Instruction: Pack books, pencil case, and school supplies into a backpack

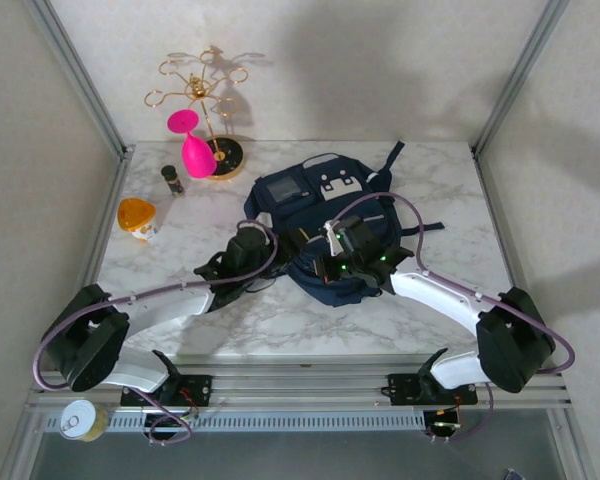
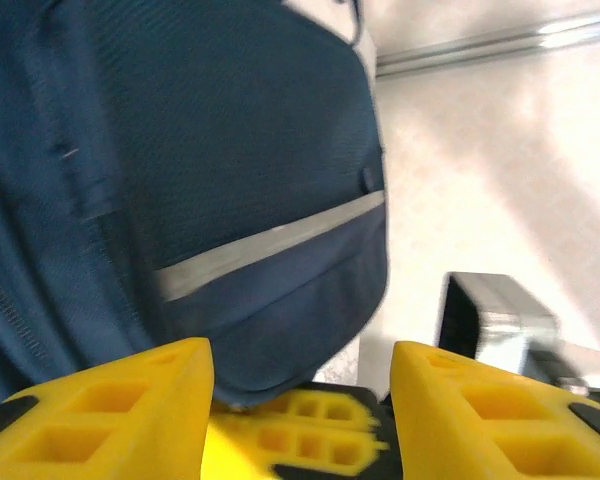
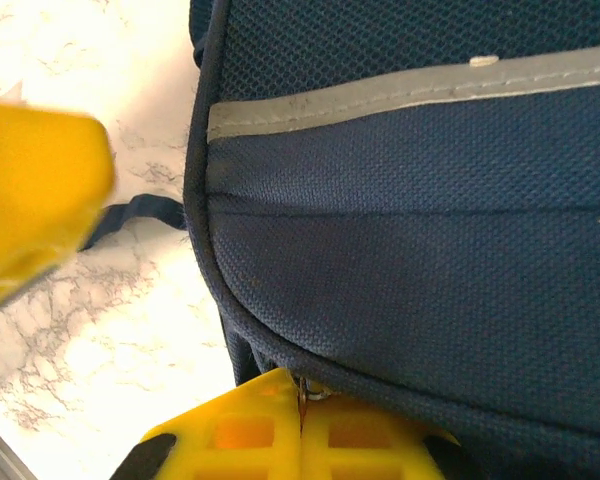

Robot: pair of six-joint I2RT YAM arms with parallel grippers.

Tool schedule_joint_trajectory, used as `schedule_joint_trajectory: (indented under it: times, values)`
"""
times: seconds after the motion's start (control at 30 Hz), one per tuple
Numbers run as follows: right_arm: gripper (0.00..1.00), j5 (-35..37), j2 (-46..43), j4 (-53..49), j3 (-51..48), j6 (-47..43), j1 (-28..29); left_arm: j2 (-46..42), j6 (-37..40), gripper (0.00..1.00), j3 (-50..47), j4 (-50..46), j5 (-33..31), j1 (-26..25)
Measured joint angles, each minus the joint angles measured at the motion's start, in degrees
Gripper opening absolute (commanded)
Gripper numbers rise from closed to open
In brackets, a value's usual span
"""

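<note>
The navy backpack (image 1: pixel 325 215) lies in the middle of the marble table, its light stripe (image 2: pixel 270 245) facing the left wrist camera. My right gripper (image 1: pixel 317 266) is at its near edge, shut on the small metal zipper pull (image 3: pixel 308 392) under the piped seam. My left gripper (image 2: pixel 302 400) stands open right beside it with nothing between its yellow fingers (image 2: pixel 110 410); the backpack's lower corner sits just beyond them. One left finger shows as a yellow block (image 3: pixel 35 200) in the right wrist view. The books, pencil case and school supplies are hidden.
At the back left stand a gold wire rack (image 1: pixel 205 90) with a pink glass (image 1: pixel 192 145), a small dark bottle (image 1: pixel 172 180) and an orange container (image 1: pixel 137 218). A can (image 1: pixel 80 420) sits by the left base. Metal frame posts border the table.
</note>
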Motion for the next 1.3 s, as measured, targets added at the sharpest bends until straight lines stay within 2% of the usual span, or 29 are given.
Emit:
schedule_joint_trajectory:
  times: [0.17,0.2,0.27,0.33,0.4,0.43,0.67,0.73,0.87,0.9,0.93,0.97,1.03,1.13,1.3]
  values:
    - [0.00,0.0,-0.9,0.8,-0.6,-0.1,0.0,3.3,-8.4,0.46,-1.3,3.3,-5.1,-2.2]
    - [0.00,0.0,-0.9,1.0,-0.6,-0.1,0.0,4.2,-9.3,0.42,-1.0,3.9,-5.6,-2.5]
    - [0.00,0.0,-0.9,1.3,-0.8,-0.3,0.0,7.3,-10.9,0.25,0.7,4.6,-6.6,-2.8]
    - [0.00,0.2,-0.9,1.2,-0.8,-0.6,0.0,9.6,-11.7,0.19,1.9,4.8,-8.1,-3.1]
    - [0.00,0.5,-0.9,1.1,-0.8,-0.9,0.0,10.6,-12.2,0.03,2.1,4.5,-9.8,-3.6]
    - [0.00,0.9,-0.9,0.8,-0.8,-1.0,0.0,10.7,-12.3,0.00,2.1,4.4,-10.3,-3.7]
    - [0.00,6.7,-3.3,-2.7,-0.9,-1.3,-1.1,6.9,-6.7,0.00,3.2,-2.9,-13.0,-2.4]
    - [0.00,6.8,-5.6,-3.4,-1.1,-1.3,-3.6,4.1,-3.6,0.00,3.1,-5.4,-11.1,0.3]
    - [0.00,7.8,-7.1,-4.3,-0.5,-1.3,-6.5,-0.4,4.4,0.00,2.4,-10.2,-4.8,9.8]
    - [0.00,7.8,-6.6,-4.3,0.0,-1.2,-5.7,-0.8,6.0,0.10,2.4,-11.0,-3.7,11.4]
    - [0.00,7.8,-5.7,-4.4,1.1,-1.0,-4.5,-1.1,7.6,0.32,2.4,-11.9,-2.7,12.7]
    - [0.00,7.9,-4.5,-4.6,2.4,-0.6,-3.1,-1.3,8.6,0.45,2.4,-12.6,-2.6,13.5]
    - [0.00,8.2,-2.1,-4.7,4.5,0.2,-0.9,-2.3,8.7,0.57,2.4,-13.3,-3.3,13.8]
    - [0.00,8.0,0.4,-3.8,5.0,1.2,0.7,-5.7,6.0,0.63,0.8,-12.1,-6.3,10.0]
    - [0.00,7.6,1.2,-3.4,4.8,2.4,0.9,-7.2,-3.0,0.62,-2.6,-6.6,-10.3,0.6]
